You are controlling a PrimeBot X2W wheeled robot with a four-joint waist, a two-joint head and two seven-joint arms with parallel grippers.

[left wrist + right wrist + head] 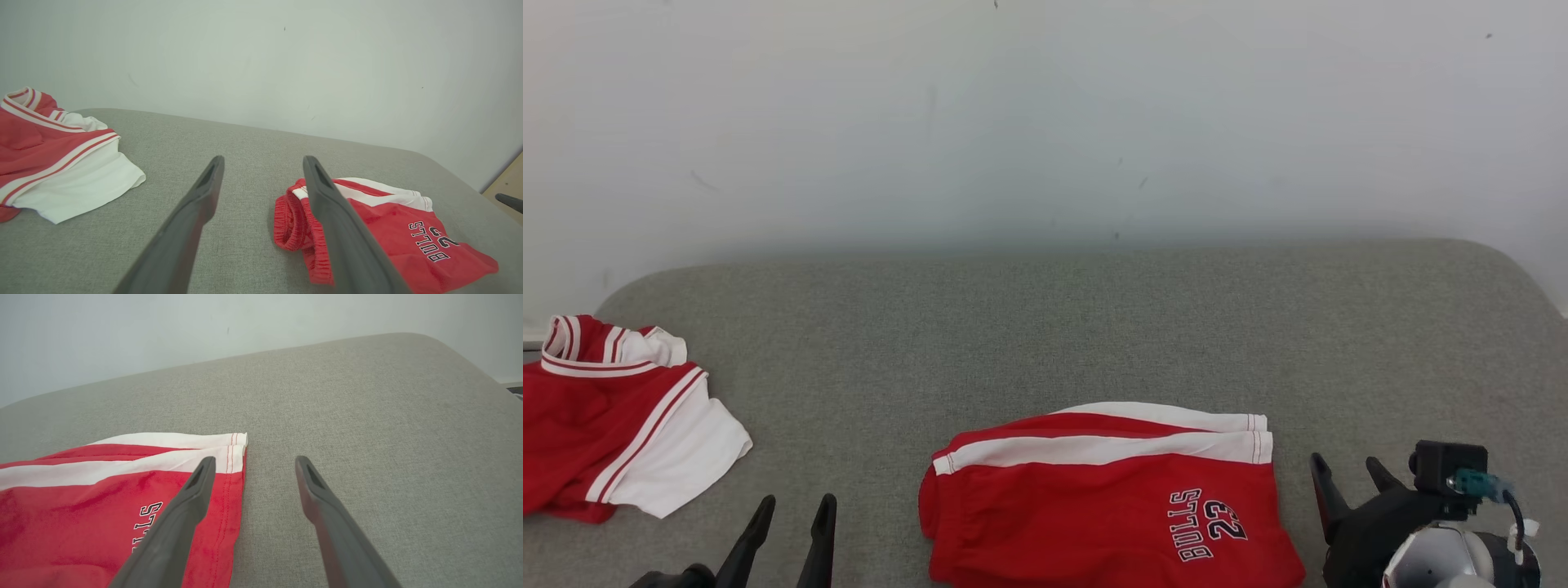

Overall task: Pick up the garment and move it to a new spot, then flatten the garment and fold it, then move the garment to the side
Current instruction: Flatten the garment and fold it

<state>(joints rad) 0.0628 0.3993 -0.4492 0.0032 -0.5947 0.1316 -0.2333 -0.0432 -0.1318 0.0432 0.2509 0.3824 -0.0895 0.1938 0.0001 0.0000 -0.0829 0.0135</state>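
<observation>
While the left gripper (798, 500) and right gripper (1343, 461) hang w/ fingers apart and empty, the red shorts (1111, 498) lie folded on the grey desk (1045, 327) between them. L wrist view shows the elastic waistband (288, 222) & a red-white shirt (53, 163) off left. R wrist view gives the stitched hem (231, 498) instead.

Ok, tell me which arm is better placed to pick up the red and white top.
Left, probably. The left gripper stands open close beside the top, with nothing between them. The right gripper is open too, but the shorts lie between it and the top.
</observation>
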